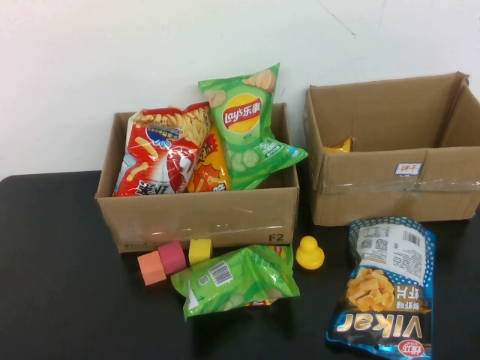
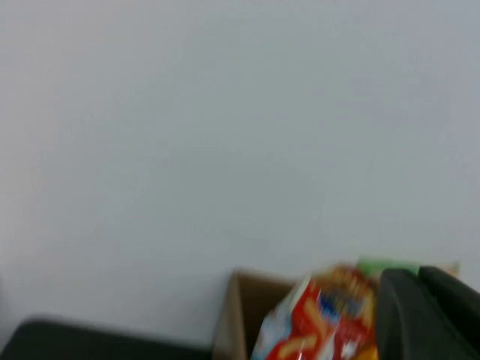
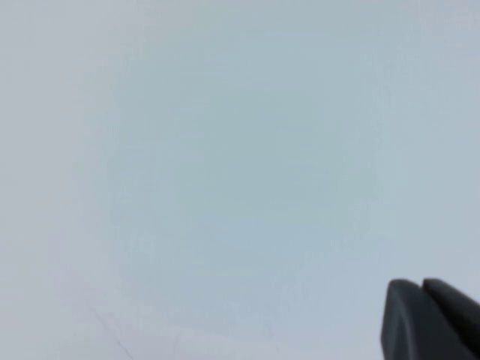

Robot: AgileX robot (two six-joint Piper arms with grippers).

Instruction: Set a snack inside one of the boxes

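1. You get no arm in the high view. The left claw shows only as a dark blur at the corner of the left wrist view; it is pressed together.
2. The right claw is likewise a dark corner sliver in the right wrist view, facing a blank white wall. It is pressed together too.
3. The left box sits on the black desk, stuffed with a red chip bag, an orange bag mostly hidden between its neighbours, and a green Lay's bag sticking up above the rim.
4. The right box stands just beside it; you see only a scrap of something yellow inside, the rest is hidden by the front wall. Its right side is cut off by the frame.
5. Snacks on the desk: a green bag lying in front of the left box, and a blue Vikar bag in front of the right box, its lower end cut off.
6. Orange block, pink block and yellow block sit against the left box front, partly overlapped. A yellow duck stands between the two loose bags.
7. The left wrist view is blurred: only the box corner and red bag are readable.
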